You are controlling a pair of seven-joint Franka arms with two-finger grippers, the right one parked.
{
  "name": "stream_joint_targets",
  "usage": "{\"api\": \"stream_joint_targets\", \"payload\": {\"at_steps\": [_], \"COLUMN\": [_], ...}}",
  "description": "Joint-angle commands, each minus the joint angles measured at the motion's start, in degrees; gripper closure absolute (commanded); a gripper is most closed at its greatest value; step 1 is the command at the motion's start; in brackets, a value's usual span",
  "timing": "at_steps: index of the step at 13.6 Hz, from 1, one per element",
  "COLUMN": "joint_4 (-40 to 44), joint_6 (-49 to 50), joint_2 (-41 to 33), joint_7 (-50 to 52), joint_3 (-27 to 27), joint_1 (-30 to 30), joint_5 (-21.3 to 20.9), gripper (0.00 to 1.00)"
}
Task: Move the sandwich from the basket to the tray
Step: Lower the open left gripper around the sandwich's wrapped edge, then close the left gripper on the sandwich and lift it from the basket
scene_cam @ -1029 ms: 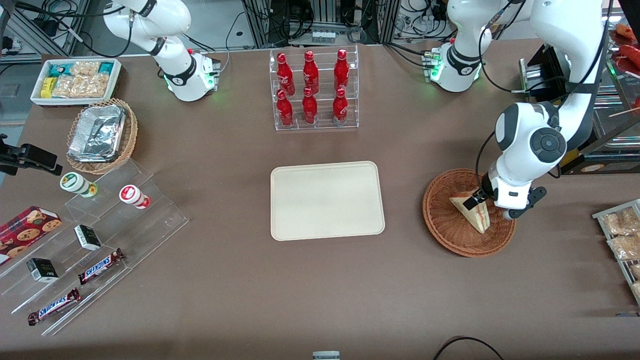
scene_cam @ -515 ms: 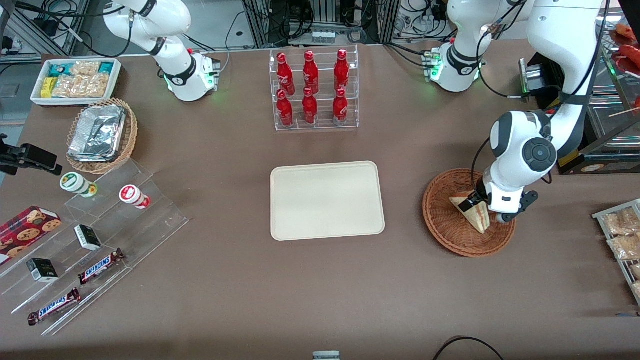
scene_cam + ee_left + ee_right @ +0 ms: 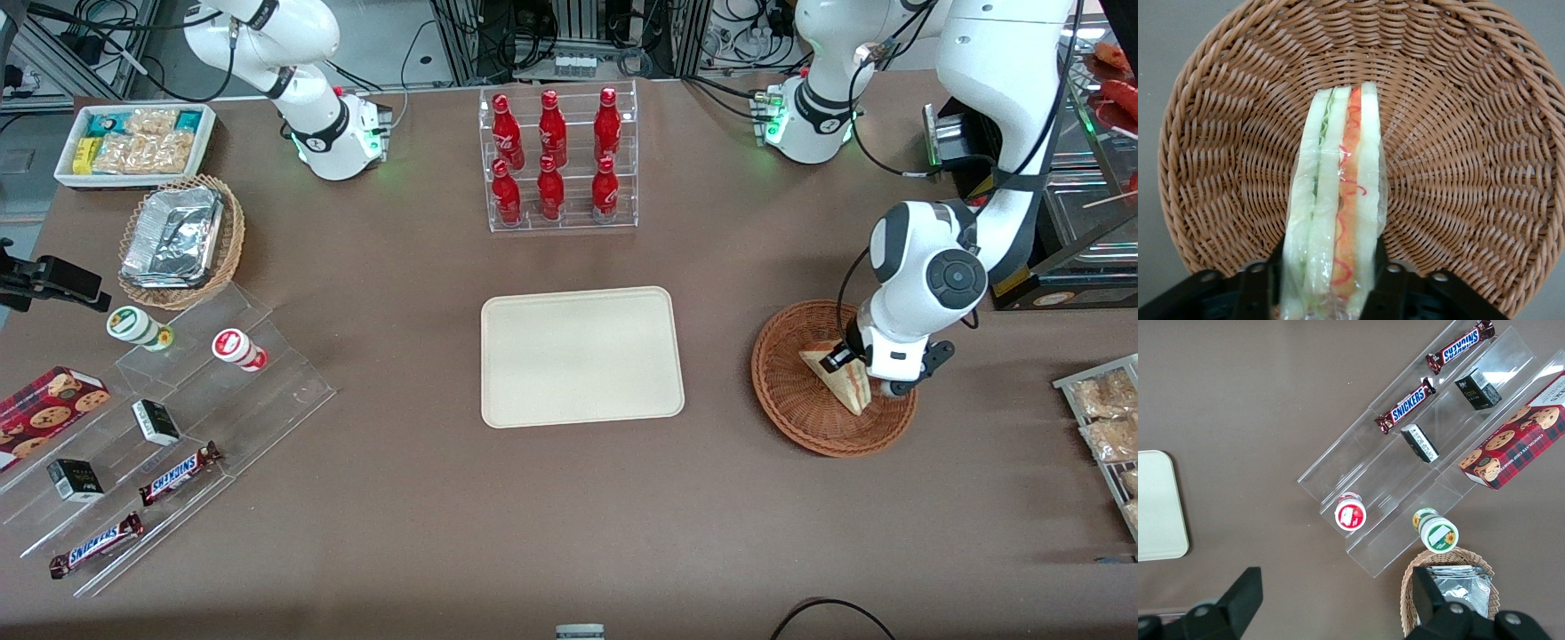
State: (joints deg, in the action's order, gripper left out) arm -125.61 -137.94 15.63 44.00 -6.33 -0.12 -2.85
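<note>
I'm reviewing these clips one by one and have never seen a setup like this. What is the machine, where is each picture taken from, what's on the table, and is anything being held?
These are two white robot arms bolted to a brown table. One picture looks down on the table from the front; the other two come from cameras on each arm's wrist. Only one arm works here. Its gripper is down in the basket, a round reddish-brown wicker bowl. In its wrist picture the black fingers sit on either side of the wrapped sandwich, shut on it. The sandwich stands on edge in the basket. The cream tray in the middle of the table is where it should go; nothing lies on it yet. Also on the table: a rack of red bottles, chocolate bars on clear steps, and a foil container in a lighter basket.
</note>
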Motion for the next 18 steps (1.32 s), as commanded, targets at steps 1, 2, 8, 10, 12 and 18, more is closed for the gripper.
{"api": "stream_joint_targets", "payload": {"at_steps": [1, 2, 8, 10, 12, 18], "joint_4": [0.11, 0.11, 9.23, 10.12, 11.78, 18.64], "joint_6": [-0.05, 0.73, 19.78, 21.31, 23.84, 27.28], "joint_2": [-0.59, -1.21, -4.03, -4.11, -4.47, -0.96], "joint_7": [0.38, 0.29, 0.20, 0.20, 0.03, 0.38], "joint_3": [0.18, 0.18, -3.85, -4.66, -5.18, -6.77], "joint_1": [-0.24, -0.24, -0.85, -2.17, -2.69, -10.94], "joint_5": [-0.23, -0.23, -0.58, -1.63, -1.64, -1.37], "gripper": [1.00, 1.00, 1.00, 1.00, 1.00, 1.00]}}
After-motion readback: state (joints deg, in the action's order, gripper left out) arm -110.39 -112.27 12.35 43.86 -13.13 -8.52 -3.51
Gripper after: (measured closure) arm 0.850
